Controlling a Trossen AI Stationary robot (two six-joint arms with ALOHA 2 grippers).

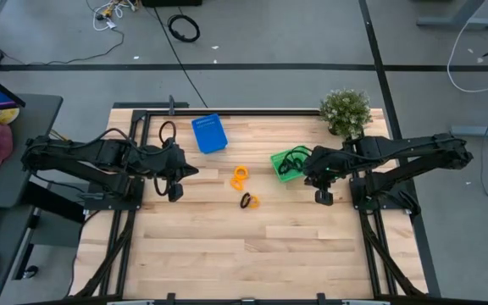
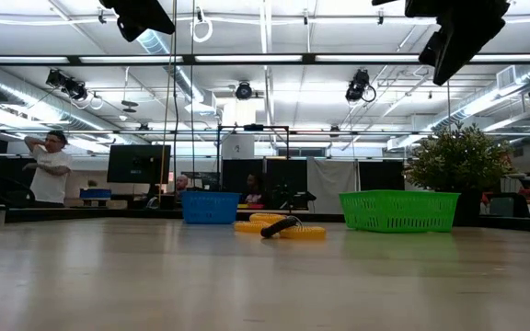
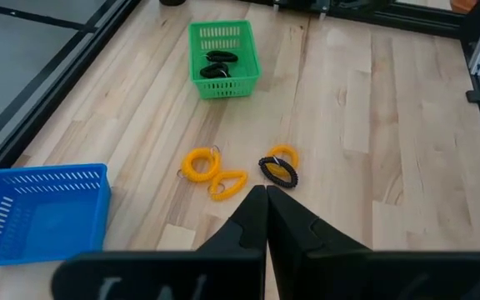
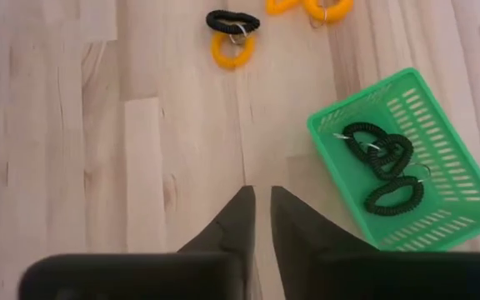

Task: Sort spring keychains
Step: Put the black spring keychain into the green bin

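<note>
A: What are the two grippers doing?

B: The left gripper (image 3: 265, 200) has its fingers pressed together with nothing between them. In the high view it hangs above the table at centre left (image 1: 174, 191). The right gripper (image 4: 262, 204) has its fingers almost together, only a thin slit between them, and it holds nothing either. In the high view it sits right of centre (image 1: 323, 196), just beside the green basket (image 1: 275, 159).

A: And what is in that basket?

B: Three black keychains (image 4: 382, 162). In the right wrist view they lie in a loose chain across the basket floor (image 4: 452, 162), some of them touching. In the left wrist view the same basket stands at the upper middle of the frame (image 3: 248, 50) with the dark coils inside (image 3: 216, 65).

A: The blue basket?

B: It stands at the upper middle of the high view (image 1: 210, 133), well apart from the green one. In the left wrist view, at the lower left (image 3: 40, 208), I see nothing in it.

A: Where are the loose ones?

B: On the bare wooden table (image 1: 227, 246), between the two baskets. Two orange keychains (image 3: 209, 171) lie touching each other. Near them one black keychain (image 3: 278, 172) rests against another orange keychain (image 3: 284, 154).
</note>
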